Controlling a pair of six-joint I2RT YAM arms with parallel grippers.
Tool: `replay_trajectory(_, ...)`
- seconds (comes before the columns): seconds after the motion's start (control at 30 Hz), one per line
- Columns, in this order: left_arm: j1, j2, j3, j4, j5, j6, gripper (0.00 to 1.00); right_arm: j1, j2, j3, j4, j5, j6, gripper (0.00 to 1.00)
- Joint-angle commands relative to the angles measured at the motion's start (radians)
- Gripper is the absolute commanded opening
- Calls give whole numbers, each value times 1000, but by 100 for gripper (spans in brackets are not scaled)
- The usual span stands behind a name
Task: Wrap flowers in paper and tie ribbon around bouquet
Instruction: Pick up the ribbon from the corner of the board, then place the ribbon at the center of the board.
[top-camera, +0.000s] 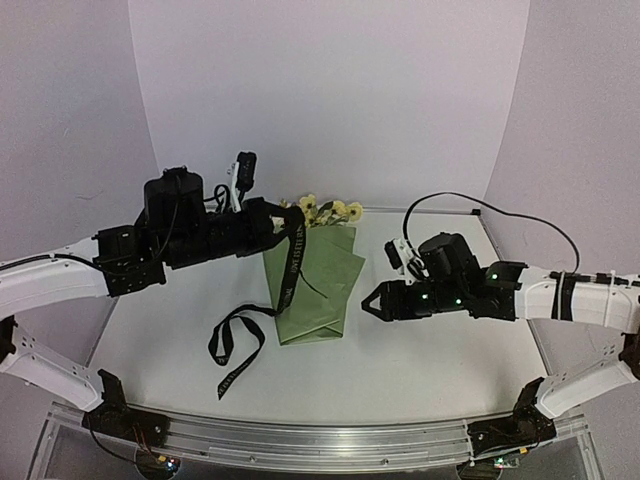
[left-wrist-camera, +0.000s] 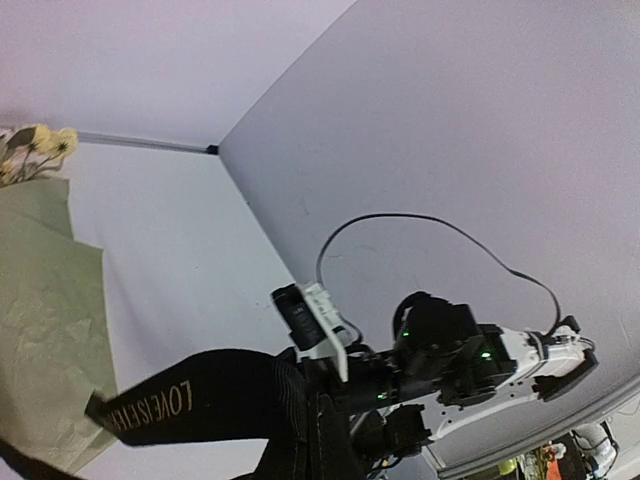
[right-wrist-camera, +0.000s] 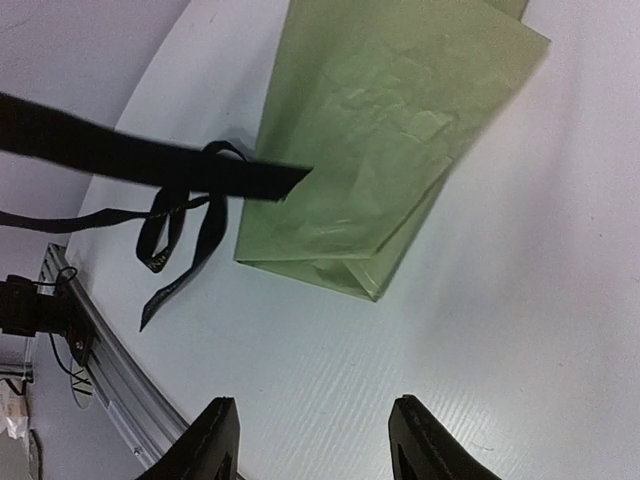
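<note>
The bouquet lies flat mid-table: folded olive-green paper (top-camera: 318, 285) with pale yellow flowers (top-camera: 330, 210) showing at its far end. My left gripper (top-camera: 288, 222) hovers over the paper's top left corner, shut on the black ribbon (top-camera: 290, 262). The ribbon hangs down across the paper and trails into loose loops (top-camera: 238, 340) on the table at the left. In the left wrist view the lettered ribbon (left-wrist-camera: 195, 395) runs out of the shut gripper (left-wrist-camera: 300, 405), with the paper (left-wrist-camera: 40, 300) and flowers (left-wrist-camera: 38, 148) at far left. My right gripper (top-camera: 372, 303) stands open and empty, right of the paper (right-wrist-camera: 390, 140).
A metal rail (top-camera: 320, 440) runs along the near table edge, also seen as the rail (right-wrist-camera: 95, 345) in the right wrist view. Pale walls enclose the back and sides. The right arm (left-wrist-camera: 470, 360) with its cable shows in the left wrist view.
</note>
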Motion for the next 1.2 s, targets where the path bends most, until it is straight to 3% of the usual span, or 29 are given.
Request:
replay_trajectory(0.0, -6, 8, 143, 65, 110, 106, 1, 13, 50, 53, 132, -35, -26, 54)
replay_trajectory(0.33, -6, 134, 264, 51, 480, 157, 4, 26, -15, 31, 195, -4, -134, 54)
replay_trajectory(0.43, -6, 226, 325, 44, 654, 155, 6, 25, -132, -33, 89, 156, -214, 56)
replay_trajectory(0.6, -15, 425, 439, 54, 828, 143, 11, 24, -326, -46, -282, 629, -281, 58)
replay_trajectory(0.73, -17, 674, 656, -171, 873, 190, 17, -13, -412, -54, -512, 801, -220, 63)
replay_trajectory(0.77, -20, 729, 686, -214, 852, 201, 22, -29, -428, -59, -567, 821, -188, 64)
replay_trajectory(0.83, -24, 781, 725, -285, 779, 225, 47, -64, -460, -96, -615, 818, -138, 72)
replay_trajectory(0.97, -24, 717, 669, -371, 533, 276, 77, -119, -516, -170, -644, 720, -34, 89)
replay_trajectory(1.07, -23, 614, 558, -403, 321, 292, 86, -124, -509, -176, -641, 669, -17, 98)
replay_trajectory(1.17, -23, 507, 408, -437, 124, 251, 89, -124, -471, -161, -639, 622, -10, 98)
